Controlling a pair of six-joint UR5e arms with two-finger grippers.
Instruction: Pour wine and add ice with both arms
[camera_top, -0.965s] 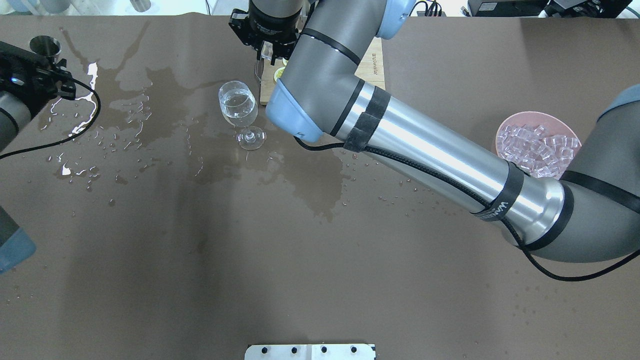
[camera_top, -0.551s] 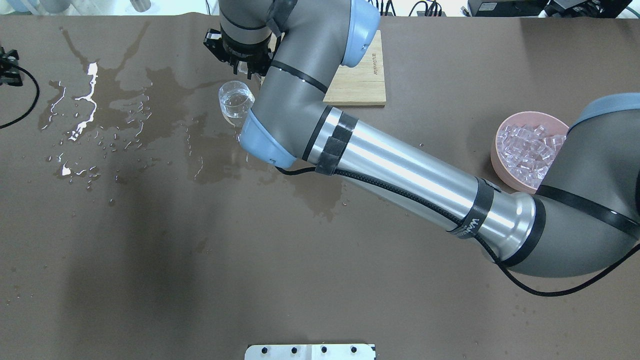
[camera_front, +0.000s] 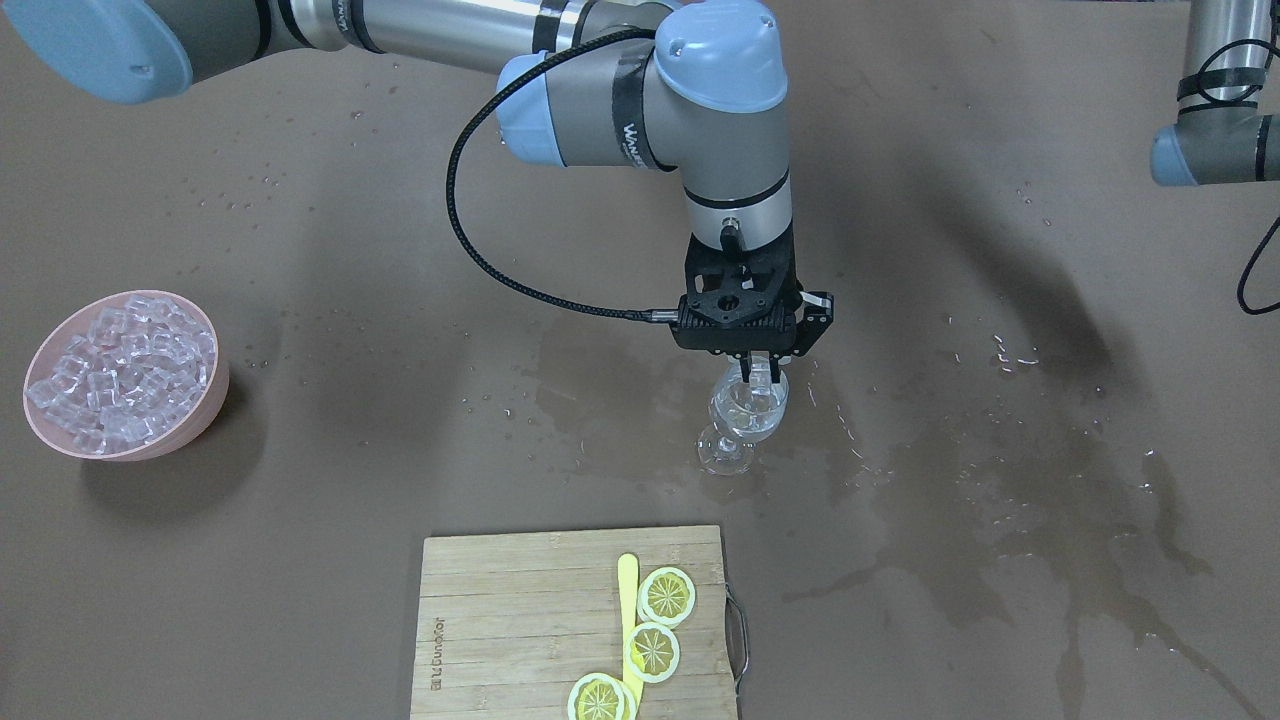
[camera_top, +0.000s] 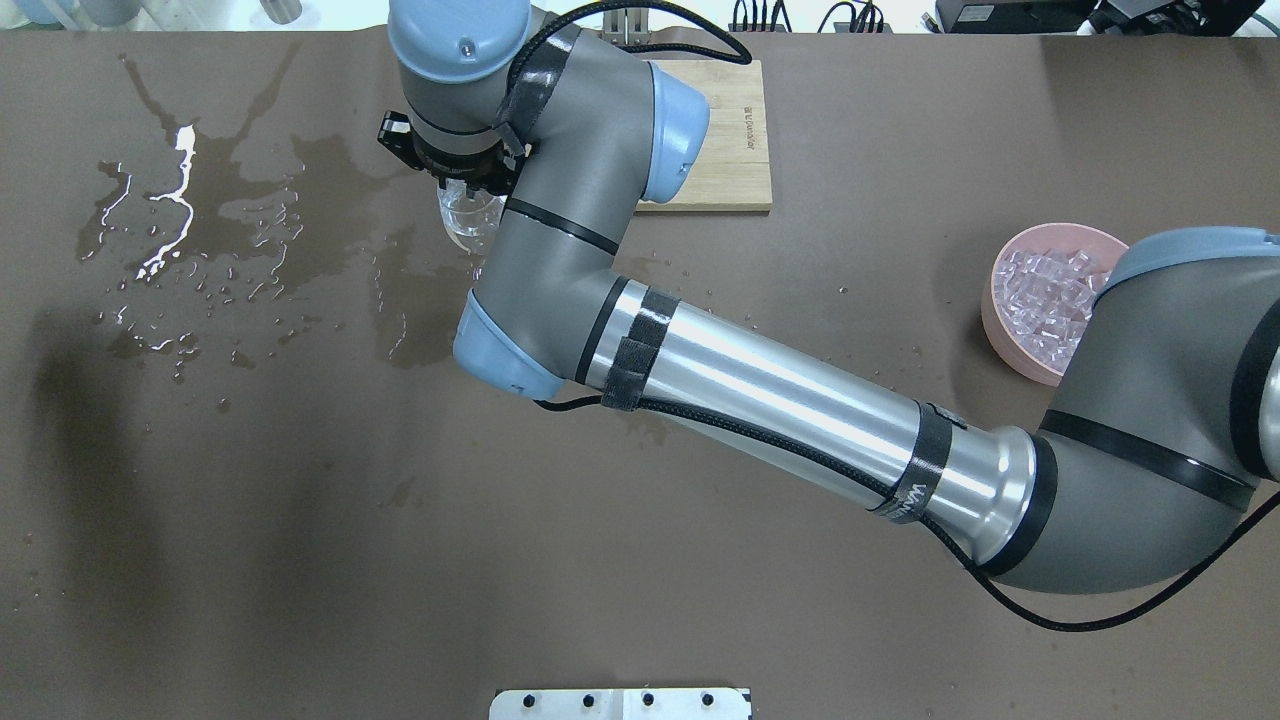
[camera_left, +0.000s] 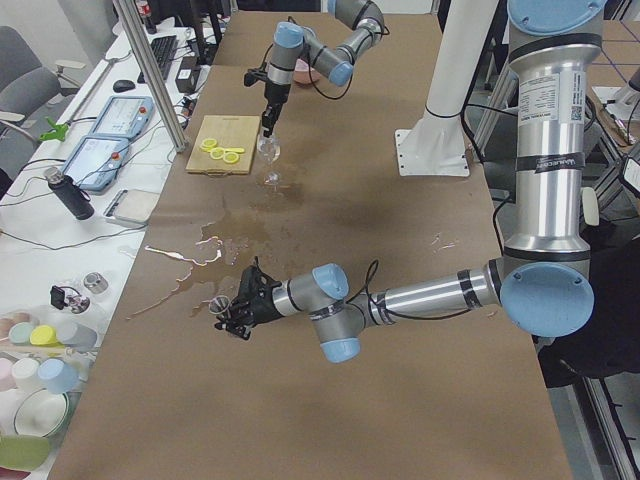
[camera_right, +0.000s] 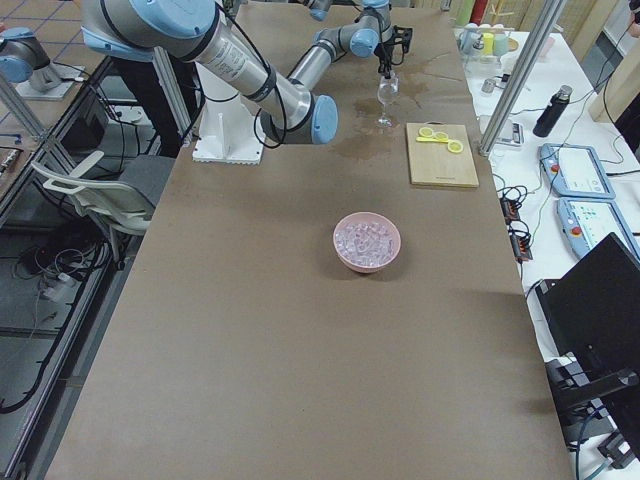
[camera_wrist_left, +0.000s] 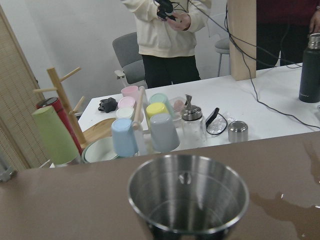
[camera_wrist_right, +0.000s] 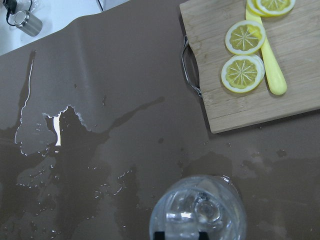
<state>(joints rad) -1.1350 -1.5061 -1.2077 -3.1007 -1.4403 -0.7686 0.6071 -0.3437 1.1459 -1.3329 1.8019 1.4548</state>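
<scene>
In the front-facing view, the right gripper (camera_front: 752, 374) is hanging directly over the wine glass (camera_front: 742, 420) at centre frame. Its jaws are sitting narrow, pinching what looks like 1 ice cube (camera_front: 757, 372) just above the rim. The pink bowl (camera_front: 190, 425) of ice (camera_front: 115, 370) is sitting at the left edge, and the cutting board (camera_front: 520, 620) with 3 lemon slices (camera_front: 667, 595) is lying at the bottom.

In the overhead view, this gripper was over the board 1 second ago, to the right of the glass; now it is covering the glass at upper centre. The left arm, then at the left edge, is no longer showing. Spilled liquid (camera_top: 170, 215) is glistening at upper left.

In the left side view, the left gripper (camera_left: 232, 308) is lying low at lower centre, apparently clasping the steel cup (camera_left: 216, 303) at its tip.

In the right side view, the glass is standing at the top of the frame, beside the board, too small to add detail.

In the left wrist view, the cup is filling the lower centre and looking nearly drained; the fingers are hidden.

In the right wrist view, the glass at the bottom is holding wine (camera_wrist_right: 225, 215) with no cubes in it yet. Pouring is looking finished; the icing step is nearing a drop.
</scene>
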